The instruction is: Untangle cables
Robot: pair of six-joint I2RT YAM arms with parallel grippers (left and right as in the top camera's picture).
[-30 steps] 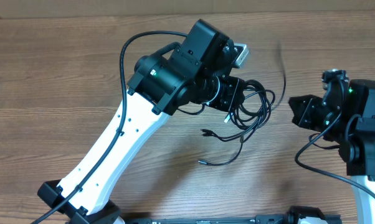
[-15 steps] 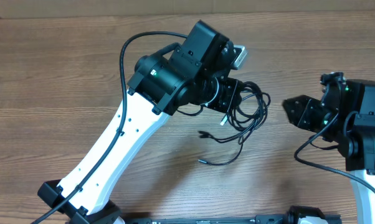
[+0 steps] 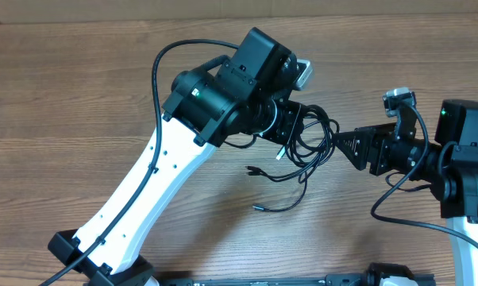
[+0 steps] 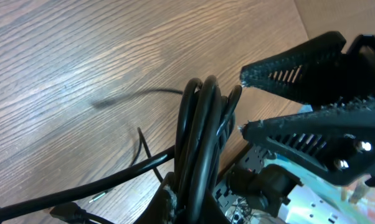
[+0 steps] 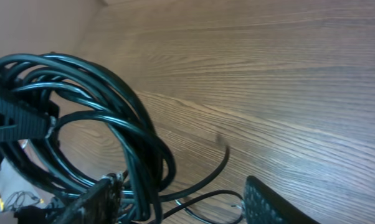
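Note:
The cables (image 3: pixel 314 143) are a small tangle of thin black cords held off the table, with loose plug-ended strands (image 3: pixel 263 171) trailing down to the wood. My left gripper (image 3: pixel 291 133) is shut on the tangle's left side. In the left wrist view the bundled cables (image 4: pixel 200 130) rise straight out of my left gripper (image 4: pixel 197 202). My right gripper (image 3: pixel 344 146) stands open at the tangle's right edge. In the right wrist view the coil of cables (image 5: pixel 113 112) fills the left, and a few strands lie between the fingers of my right gripper (image 5: pixel 181 205).
The left arm's white link (image 3: pixel 144 191) slants across the table's left half, with its own thick black cable (image 3: pixel 156 71) looping above it. Bare wooden table (image 3: pixel 64 95) lies all around. A cardboard wall (image 3: pixel 144 8) runs along the back edge.
My right gripper has opened and moved left up to the tangle. A strand seen flicking in the air by it one second ago is gone. The left gripper keeps its hold, shifted slightly left.

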